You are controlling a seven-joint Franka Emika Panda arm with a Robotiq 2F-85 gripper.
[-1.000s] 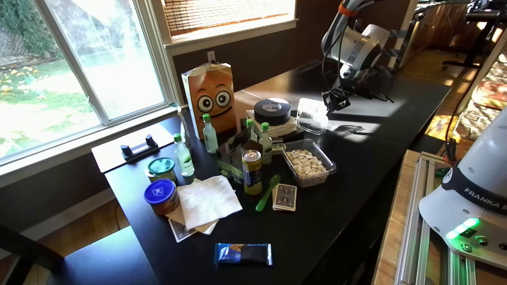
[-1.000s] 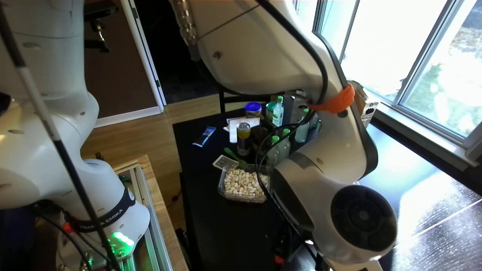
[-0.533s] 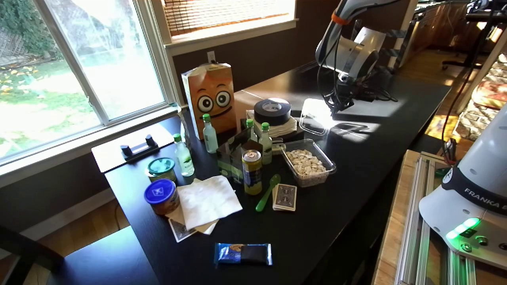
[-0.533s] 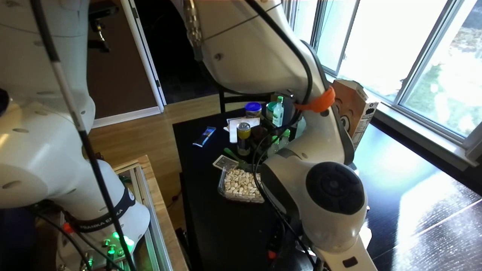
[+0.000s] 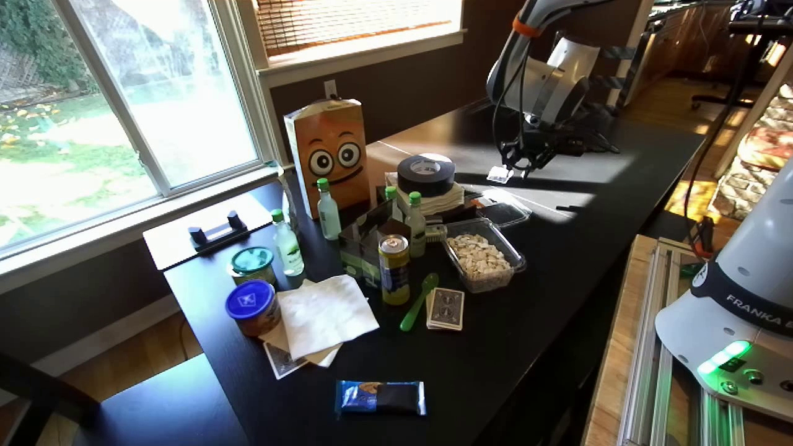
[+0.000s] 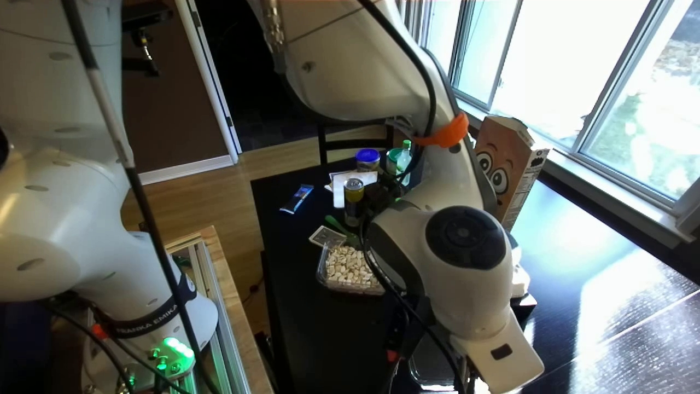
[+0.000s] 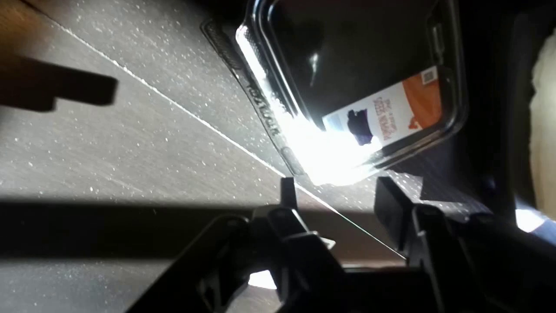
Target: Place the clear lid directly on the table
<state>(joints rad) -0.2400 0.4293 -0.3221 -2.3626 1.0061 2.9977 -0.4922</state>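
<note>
The clear lid (image 5: 507,212) lies low on the dark table (image 5: 551,266), behind the food tray and beside the napkin stack. It looks roughly flat; whether an edge rests on something is unclear. An orange-and-white label shows through it. From above in the wrist view the lid (image 7: 365,48) fills the upper middle, one corner glaring in sunlight. My gripper (image 7: 336,191) stands open just short of that corner, with a gap between its fingers and nothing held. In an exterior view the gripper (image 5: 516,170) hovers over the table past the lid. Part of the lid (image 6: 429,364) shows behind the arm.
Close by the lid are the food tray (image 5: 486,283) and a tape roll (image 5: 406,179) on stacked napkins (image 5: 449,203). Green-capped bottles (image 5: 416,232), a can (image 5: 394,272) and an orange box (image 5: 334,133) stand nearer the window. A wrapped bar (image 5: 381,397) lies at the table's end.
The lid hung tilted up from the gripper before; now it lies down on the table, let go. The jaws have opened, and the arm has shifted slightly toward the window side.
</note>
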